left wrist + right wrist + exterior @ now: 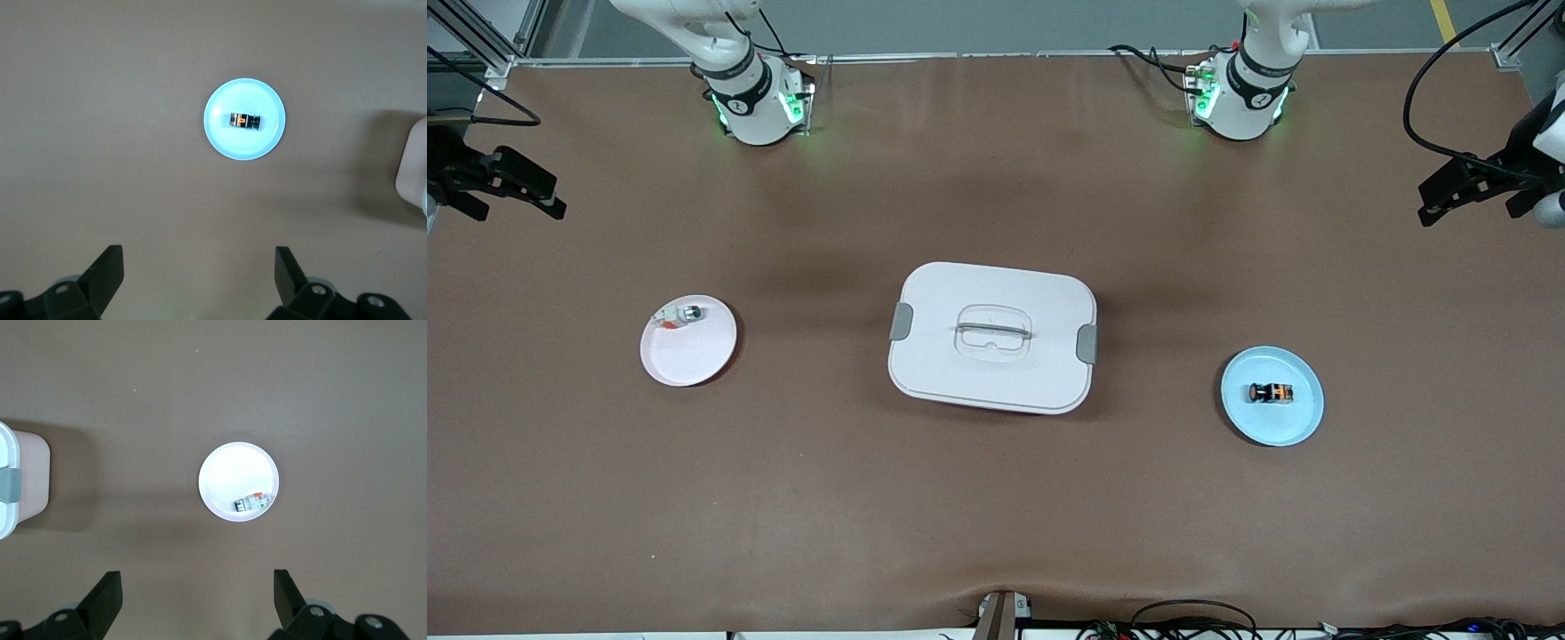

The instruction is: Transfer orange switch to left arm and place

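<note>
Both arms wait high at the table's two ends, jaws apart and empty, with the box between the two plates.

In the front view, going from its left edge: the right gripper (498, 182) hangs over the table's edge at the right arm's end, its black fingers (107, 597) spread wide with nothing between them. Next comes the pink plate (694, 360), carrying a small whitish piece (680, 314) near its rim. The white box (992, 373) sits mid-table with its lid on, grey latches at both ends. Then the blue plate (1294, 427) holds a black-and-orange battery (1272, 392), lying on its side at the plate's middle. The left gripper (1472, 188) hangs over the left arm's end, its fingers (107, 273) equally wide apart and empty. No writing on any of these can be read.
</note>
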Motion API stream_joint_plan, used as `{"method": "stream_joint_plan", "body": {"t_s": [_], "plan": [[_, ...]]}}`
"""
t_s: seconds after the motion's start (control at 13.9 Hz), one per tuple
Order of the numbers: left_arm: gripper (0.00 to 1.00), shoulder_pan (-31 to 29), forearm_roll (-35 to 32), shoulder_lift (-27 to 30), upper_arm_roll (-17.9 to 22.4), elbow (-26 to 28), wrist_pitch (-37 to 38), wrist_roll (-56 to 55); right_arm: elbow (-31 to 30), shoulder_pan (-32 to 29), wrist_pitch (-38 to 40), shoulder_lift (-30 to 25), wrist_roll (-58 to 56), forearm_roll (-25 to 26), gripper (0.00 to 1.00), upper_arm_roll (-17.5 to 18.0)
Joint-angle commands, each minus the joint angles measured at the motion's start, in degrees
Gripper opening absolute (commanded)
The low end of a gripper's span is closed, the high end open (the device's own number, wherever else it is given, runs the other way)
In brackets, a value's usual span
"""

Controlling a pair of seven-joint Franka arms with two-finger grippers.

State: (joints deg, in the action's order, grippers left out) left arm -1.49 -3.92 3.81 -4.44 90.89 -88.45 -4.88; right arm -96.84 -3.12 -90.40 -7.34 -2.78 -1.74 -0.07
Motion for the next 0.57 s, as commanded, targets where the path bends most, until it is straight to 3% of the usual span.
{"method": "stream_joint_plan", "body": {"t_s": [0.0, 0.5], "plan": [[1.00, -0.09, 1.54, 1.37, 0.22, 1.22, 0.56, 3.46, -1.60, 0.22, -0.92, -1.63, 0.58, -0.64, 1.00, -0.10], [1.00, 0.26, 3.30, 1.63, -0.22, 0.87, 2.15, 3.73, -1.60, 0.14, -1.53, -1.54, 0.58, -0.64, 1.00, -0.19]]}}
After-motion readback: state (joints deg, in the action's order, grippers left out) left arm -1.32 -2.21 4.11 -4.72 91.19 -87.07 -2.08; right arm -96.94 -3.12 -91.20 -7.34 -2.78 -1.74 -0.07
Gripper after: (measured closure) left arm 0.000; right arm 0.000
